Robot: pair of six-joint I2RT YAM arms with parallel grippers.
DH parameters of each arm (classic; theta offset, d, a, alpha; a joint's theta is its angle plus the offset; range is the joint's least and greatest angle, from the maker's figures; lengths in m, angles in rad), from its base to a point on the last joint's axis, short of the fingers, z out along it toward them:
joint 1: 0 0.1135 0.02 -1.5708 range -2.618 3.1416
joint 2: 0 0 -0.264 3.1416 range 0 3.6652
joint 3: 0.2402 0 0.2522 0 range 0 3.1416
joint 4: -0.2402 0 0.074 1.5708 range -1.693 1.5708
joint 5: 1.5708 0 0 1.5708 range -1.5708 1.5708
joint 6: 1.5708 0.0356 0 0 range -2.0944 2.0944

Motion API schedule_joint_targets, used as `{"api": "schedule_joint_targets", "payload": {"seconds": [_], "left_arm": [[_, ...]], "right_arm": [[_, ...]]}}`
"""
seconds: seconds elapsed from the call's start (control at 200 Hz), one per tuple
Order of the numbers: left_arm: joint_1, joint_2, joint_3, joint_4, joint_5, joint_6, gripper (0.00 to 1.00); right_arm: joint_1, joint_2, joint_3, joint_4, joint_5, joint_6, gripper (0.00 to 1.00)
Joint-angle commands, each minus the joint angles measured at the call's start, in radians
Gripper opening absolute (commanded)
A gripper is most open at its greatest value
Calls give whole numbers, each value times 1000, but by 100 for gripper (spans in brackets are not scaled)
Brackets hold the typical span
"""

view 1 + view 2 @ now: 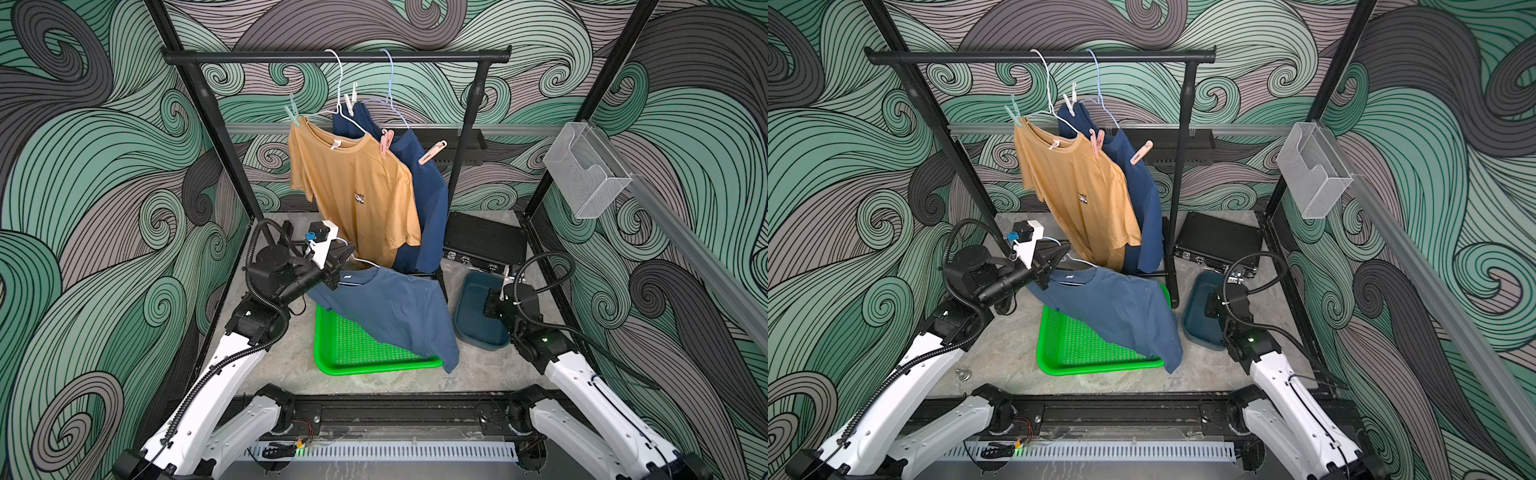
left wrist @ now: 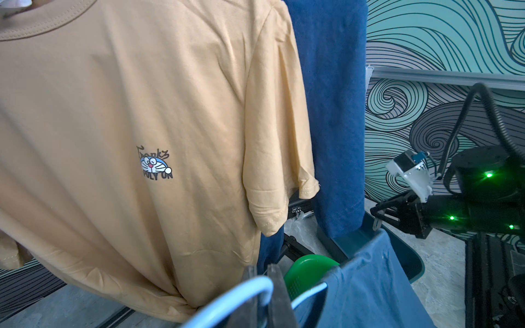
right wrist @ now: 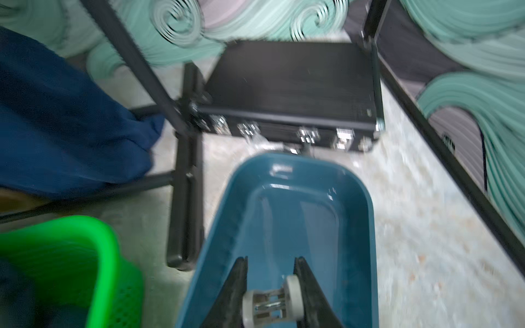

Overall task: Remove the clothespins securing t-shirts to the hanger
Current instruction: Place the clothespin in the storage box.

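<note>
My left gripper [image 2: 265, 268] is shut on the pale hanger [image 2: 241, 289] that carries the medium blue t-shirt [image 1: 395, 307], held over the green tray [image 1: 332, 357]. The mustard t-shirt [image 1: 357, 187] and the navy t-shirt [image 1: 432, 199] hang on the rack. Mint [image 1: 293, 112], white [image 1: 351, 99], pink [image 1: 385, 143] and peach [image 1: 432, 153] clothespins are clipped along their hangers. My right gripper [image 3: 270, 259] is above the blue bin [image 3: 363, 198]. A white clothespin [image 3: 271, 301] sits crosswise between its jaws, touching both.
The black rack bar [image 1: 332, 56] spans the back, and its foot stands between tray and bin. A black case [image 1: 484, 241] lies behind the bin. A wire basket [image 1: 586, 170] is mounted on the right wall rail.
</note>
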Motion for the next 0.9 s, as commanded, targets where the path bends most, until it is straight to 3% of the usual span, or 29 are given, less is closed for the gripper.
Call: {"api": "schedule_joint_targets", "payload": {"seconds": [0.0, 0.58, 0.896], "left_arm": [[-6, -2, 9, 38, 22, -8, 0], [-6, -8, -4, 33, 26, -26, 0], [-8, -7, 1, 33, 28, -26, 0]], "right_arm": [[-24, 30, -10, 53, 5, 108, 28], [-45, 317, -62, 162, -71, 231, 35], [-46, 383, -56, 168, -108, 258, 38]]}}
